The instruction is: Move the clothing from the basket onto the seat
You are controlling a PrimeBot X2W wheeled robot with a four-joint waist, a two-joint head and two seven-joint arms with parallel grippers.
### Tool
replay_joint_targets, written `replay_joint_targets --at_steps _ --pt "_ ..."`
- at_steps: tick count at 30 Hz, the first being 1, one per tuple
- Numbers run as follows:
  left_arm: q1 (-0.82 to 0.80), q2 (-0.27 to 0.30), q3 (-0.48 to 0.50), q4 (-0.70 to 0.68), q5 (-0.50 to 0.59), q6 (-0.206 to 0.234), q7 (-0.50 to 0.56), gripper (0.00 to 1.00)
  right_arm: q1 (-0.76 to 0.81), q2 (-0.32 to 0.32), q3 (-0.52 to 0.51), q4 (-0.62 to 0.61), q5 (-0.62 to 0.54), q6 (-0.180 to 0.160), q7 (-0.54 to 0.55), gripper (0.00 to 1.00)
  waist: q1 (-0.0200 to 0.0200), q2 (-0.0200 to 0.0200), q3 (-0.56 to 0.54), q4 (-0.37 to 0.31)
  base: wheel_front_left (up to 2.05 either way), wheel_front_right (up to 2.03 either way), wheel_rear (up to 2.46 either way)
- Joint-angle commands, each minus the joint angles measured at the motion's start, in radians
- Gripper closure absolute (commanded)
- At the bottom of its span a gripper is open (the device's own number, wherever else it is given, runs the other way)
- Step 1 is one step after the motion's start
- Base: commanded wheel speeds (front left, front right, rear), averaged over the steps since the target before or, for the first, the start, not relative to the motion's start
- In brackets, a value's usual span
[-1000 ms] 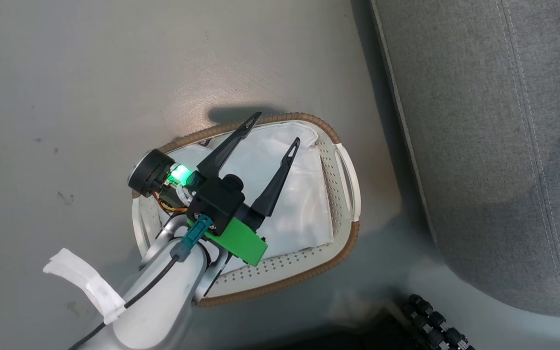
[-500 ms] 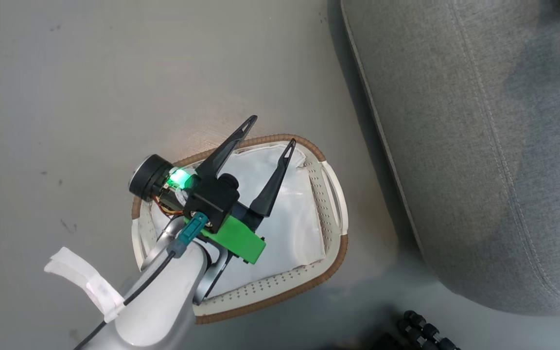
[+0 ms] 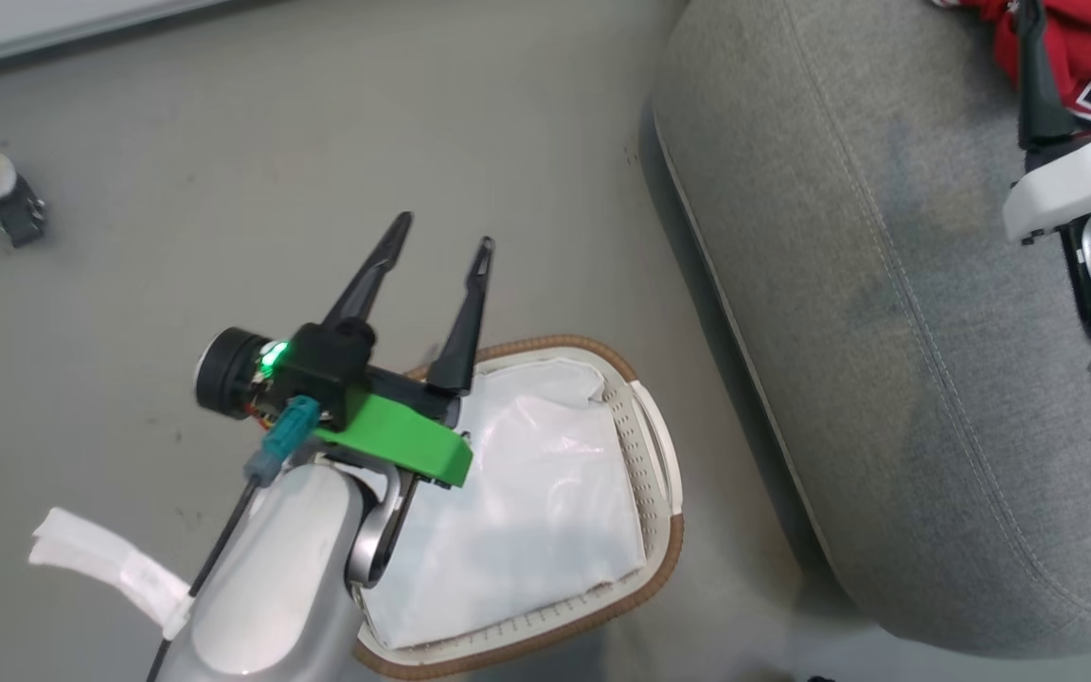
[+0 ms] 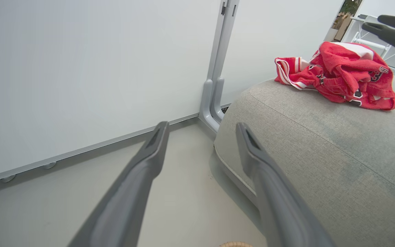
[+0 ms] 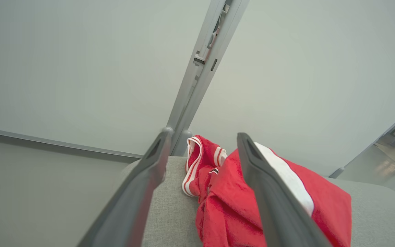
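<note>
The clothing [image 4: 341,75] lies in a crumpled red heap on top of the seat [image 3: 886,284], near the seat's far edge by the white wall [image 4: 81,68]. The heap is wider than it is high. Its long axis runs across the left wrist view, with a white-striped hem pointing toward the seat's rounded corner beside the grey post [image 4: 214,85] and black lettering showing in the folds. A white panel lies on the heap's upper side (clearest in the right wrist view).

The right tool [image 5: 204,132] is above the heap with its two dark fingers spread apart and nothing clamped between them. The left wrist view shows the fingertips clear of the cloth.

The basket [image 3: 545,339] stands on the floor [image 3: 176,237] just beside the seat's near long edge, apart from it, with one white handle facing the seat. It holds the white lining [image 3: 527,511], which is rumpled and flat. The left arm covers the basket's other end, so its long axis cannot be judged for certain.

The left tool [image 3: 443,233] is over the basket's far rim. Its fingers are apart and hold nothing, and they point out across the floor toward the wall.

The seat's stitched seam runs along its length, slanting from upper left to lower right in the head view.
</note>
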Motion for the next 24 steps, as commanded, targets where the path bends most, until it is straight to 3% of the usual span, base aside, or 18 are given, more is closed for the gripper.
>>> replay_joint_targets --at_steps 1,15,24 --pt "0.03 -0.003 0.025 0.003 -0.005 0.009 -0.003 0.0 0.035 0.01 -0.006 -0.003 0.013 -0.001 -0.003 0.0 0.0001 0.0 -0.085 0.038 0.0 0.0 0.0" --pt "0.264 -0.041 0.321 0.029 -0.005 0.001 -0.002 0.0 0.272 0.219 0.022 0.009 0.058 -0.001 -0.003 0.0 0.0001 0.0 -0.259 0.123 0.0 0.0 0.0" --pt "0.366 -0.061 0.386 0.033 0.016 -0.023 -0.002 0.0 0.444 0.239 0.058 -0.099 0.122 -0.001 -0.003 0.0 0.0001 0.0 -0.328 0.18 0.0 0.0 0.0"
